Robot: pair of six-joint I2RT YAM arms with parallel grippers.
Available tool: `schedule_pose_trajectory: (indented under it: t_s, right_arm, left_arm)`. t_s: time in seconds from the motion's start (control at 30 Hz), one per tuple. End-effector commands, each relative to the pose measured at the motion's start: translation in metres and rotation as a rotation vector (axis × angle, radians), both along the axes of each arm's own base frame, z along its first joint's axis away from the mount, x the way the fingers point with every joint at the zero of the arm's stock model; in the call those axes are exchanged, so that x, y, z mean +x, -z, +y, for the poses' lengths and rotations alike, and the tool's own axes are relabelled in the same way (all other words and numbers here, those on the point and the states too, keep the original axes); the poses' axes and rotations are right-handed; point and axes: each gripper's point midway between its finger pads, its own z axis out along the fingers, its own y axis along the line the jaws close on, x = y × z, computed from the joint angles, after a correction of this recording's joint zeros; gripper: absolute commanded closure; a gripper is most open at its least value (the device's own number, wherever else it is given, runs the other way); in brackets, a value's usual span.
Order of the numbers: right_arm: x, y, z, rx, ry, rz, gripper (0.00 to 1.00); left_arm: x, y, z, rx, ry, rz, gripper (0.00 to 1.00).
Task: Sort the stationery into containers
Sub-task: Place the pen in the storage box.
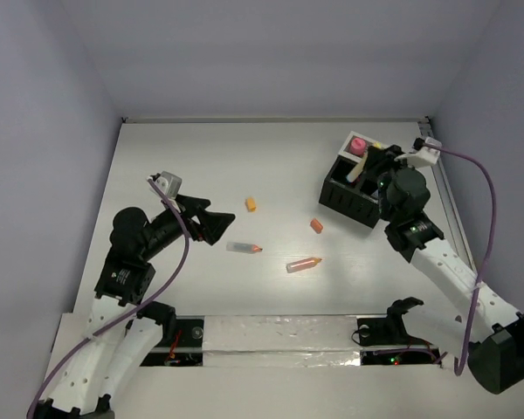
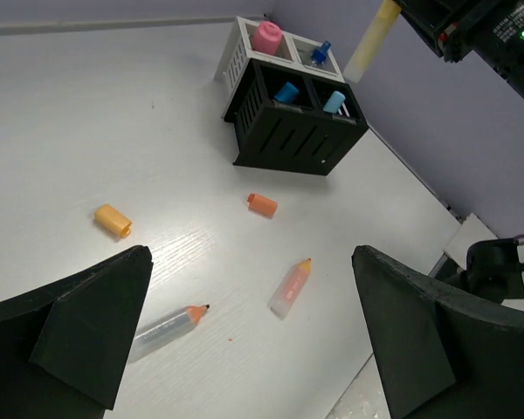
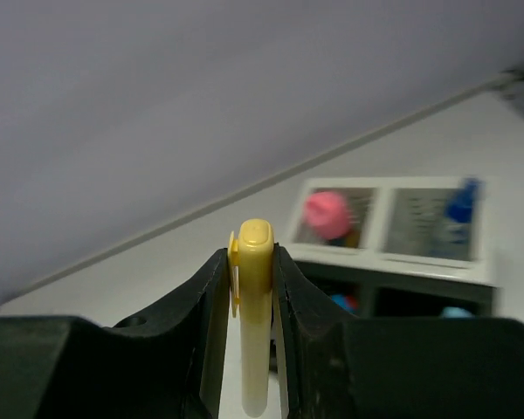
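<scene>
Right wrist view showed the right gripper (image 3: 251, 262) clamped on a yellow pen (image 3: 255, 349) near the black organizer box (image 3: 393, 262), frame right. Released off-centre, it might strike a divider and tip out. Meanwhile the left gripper (image 2: 251, 288) hung open.

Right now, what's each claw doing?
Left claw: open, holding nothing.
Right claw: closed on a yellow pen.
</scene>
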Motion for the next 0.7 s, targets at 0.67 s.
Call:
schedule_pose_trajectory:
  t_s: [0.67]
  right_arm:
    - [0.041,0.098,-0.105,-0.356,0.432,0.322,0.96]
  left_arm:
    - [-0.019,0.005,-0.009,0.031,0.051,-0.027,0.01]
